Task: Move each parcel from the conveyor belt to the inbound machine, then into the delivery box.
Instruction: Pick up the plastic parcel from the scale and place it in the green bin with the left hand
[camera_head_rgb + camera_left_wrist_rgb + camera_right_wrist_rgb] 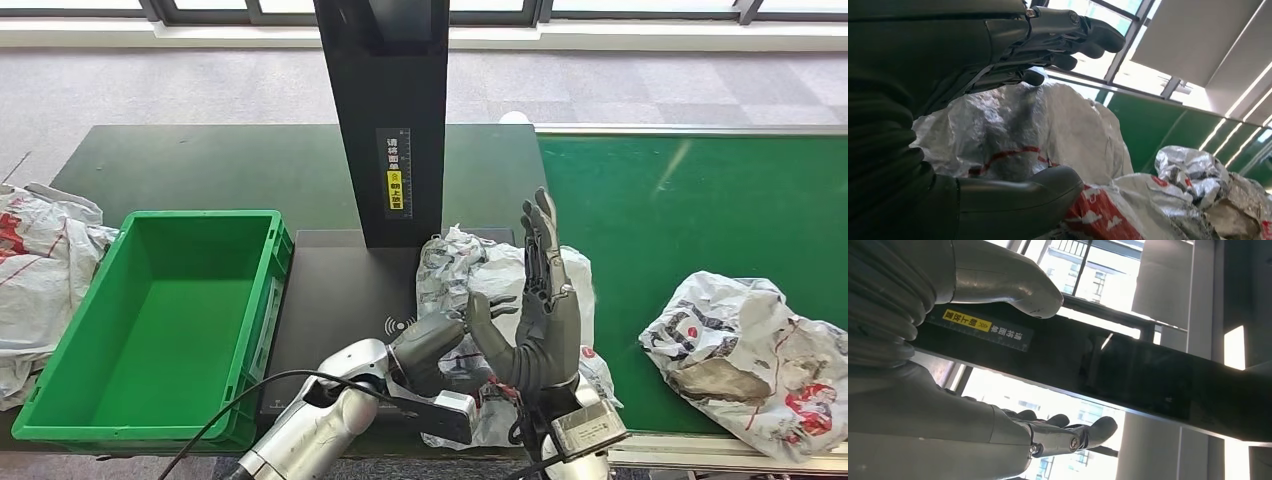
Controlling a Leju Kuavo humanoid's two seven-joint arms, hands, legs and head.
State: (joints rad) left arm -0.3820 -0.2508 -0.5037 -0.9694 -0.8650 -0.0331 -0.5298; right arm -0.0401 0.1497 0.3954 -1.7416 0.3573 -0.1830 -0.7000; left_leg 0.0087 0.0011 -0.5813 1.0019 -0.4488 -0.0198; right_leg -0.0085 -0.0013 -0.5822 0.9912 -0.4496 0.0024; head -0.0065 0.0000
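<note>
Robot hand, left (445, 345), is seen with thumb and fingers set wide around the near-left side of the parcel (500, 290), cupping rather than clamping it; the left wrist view shows the thumb below and the fingers (1083, 42) arched over the crumpled wrap. Robot hand, right (540, 320), is held upright with fingers straight and spread, raised above the parcel, with nothing enclosed. The parcel lies on the black plate of the inbound machine (340, 290), just beside the edge of the conveyor belt (690, 190), at the foot of the scanner column (385, 110). Its long axis is judged to run away from the robot toward the column, the far end crumpled against the column's base. A second parcel (750, 350) rests on the belt, well apart. The green delivery box (160, 310) stands to the left on the counter (200, 160). Risk: the loose, slippery wrap may slide out between two unclosed hands during the lift, or the far end may snag on the column.
</note>
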